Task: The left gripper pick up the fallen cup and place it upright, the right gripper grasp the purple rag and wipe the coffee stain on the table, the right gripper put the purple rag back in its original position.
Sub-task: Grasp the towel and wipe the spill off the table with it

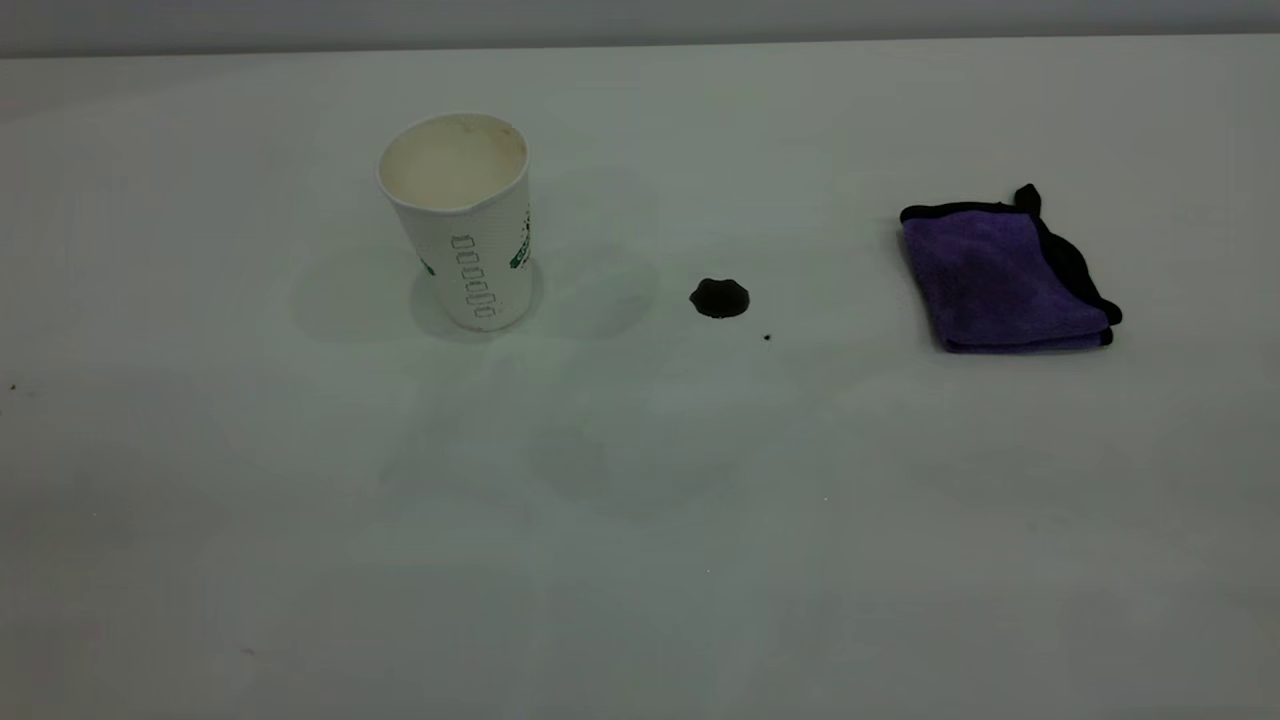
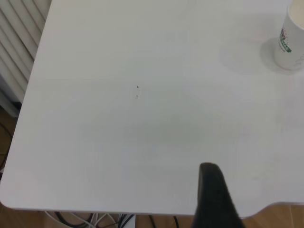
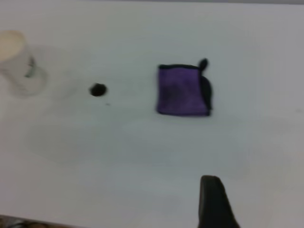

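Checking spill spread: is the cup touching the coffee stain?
Apart. The exterior view shows bare table between the upright cup and the coffee stain; the right wrist view shows the gap too.

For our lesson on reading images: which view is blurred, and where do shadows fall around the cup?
Exterior view: sharp; soft, faint shadows spread on the table to both sides of the upright cup; the stain and rag show crisp edges. Right wrist view: out of focus, cup and rag smeared. Left wrist view: clear, a pale shadow beside the cup.

Radiator (image 2: 14, 52), cables (image 2: 90, 219) beside table (image 1: 640, 560)
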{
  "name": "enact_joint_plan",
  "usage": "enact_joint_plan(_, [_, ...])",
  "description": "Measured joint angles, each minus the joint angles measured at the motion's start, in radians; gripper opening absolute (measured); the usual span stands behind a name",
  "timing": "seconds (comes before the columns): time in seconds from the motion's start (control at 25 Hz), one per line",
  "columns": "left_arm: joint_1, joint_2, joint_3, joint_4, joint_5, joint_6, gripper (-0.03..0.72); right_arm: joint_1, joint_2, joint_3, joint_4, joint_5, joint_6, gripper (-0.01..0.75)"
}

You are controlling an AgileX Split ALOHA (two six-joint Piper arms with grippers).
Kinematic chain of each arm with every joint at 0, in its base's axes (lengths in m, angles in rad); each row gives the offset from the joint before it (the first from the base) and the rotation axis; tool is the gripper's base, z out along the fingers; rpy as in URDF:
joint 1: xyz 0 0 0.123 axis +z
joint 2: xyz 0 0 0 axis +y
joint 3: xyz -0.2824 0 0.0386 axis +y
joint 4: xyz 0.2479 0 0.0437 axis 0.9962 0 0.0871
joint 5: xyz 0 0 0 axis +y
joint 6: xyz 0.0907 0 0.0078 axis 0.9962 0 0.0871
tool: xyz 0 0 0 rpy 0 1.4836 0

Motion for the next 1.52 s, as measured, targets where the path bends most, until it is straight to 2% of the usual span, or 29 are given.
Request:
enact_joint_plan(0.28, [0.0, -0.001, 0.0, 0.0, 0.001, 0.0, 0.504, 0.0, 0.322, -0.062, 0.112, -0.105, -0.155, 0.522])
enact_joint_plan(0.64, [0.0, -0.001, 0.0, 0.0, 0.004, 0.0, 0.504, 0.0, 0.867, -0.064, 0.406, -0.363, -0.554, 0.541])
enact_joint_plan(0.76, [0.0, -0.001, 0.0, 0.0, 0.004, 0.0, 0.504, 0.0, 1.031, -0.065, 0.503, -0.406, -0.683, 0.539])
enact_joint_plan(0.88, [0.0, -0.001, 0.0, 0.0, 0.004, 0.0, 0.504, 0.0, 1.19, -0.078, 0.549, -0.437, -0.737, 0.537])
enact_joint_plan(1.04, [0.0, -0.001, 0.0, 0.0, 0.004, 0.0, 0.504, 0.029, 1.382, -0.121, 0.525, -0.524, -0.746, 0.537])
enact_joint_plan(1.24, [0.0, -0.001, 0.0, 0.0, 0.004, 0.0, 0.504, 0.125, 1.593, -0.222, 0.458, -0.653, -0.691, 0.537])
enact_joint_plan(1.32, [0.0, -0.001, 0.0, 0.0, 0.004, 0.0, 0.504, 0.145, 1.692, -0.277, 0.412, -0.683, -0.624, 0.537])
enact_joint_plan(1.52, [0.0, -0.001, 0.0, 0.0, 0.004, -0.001, 0.504, 0.151, 1.912, -0.453, 0.226, -0.675, -0.36, 0.537])
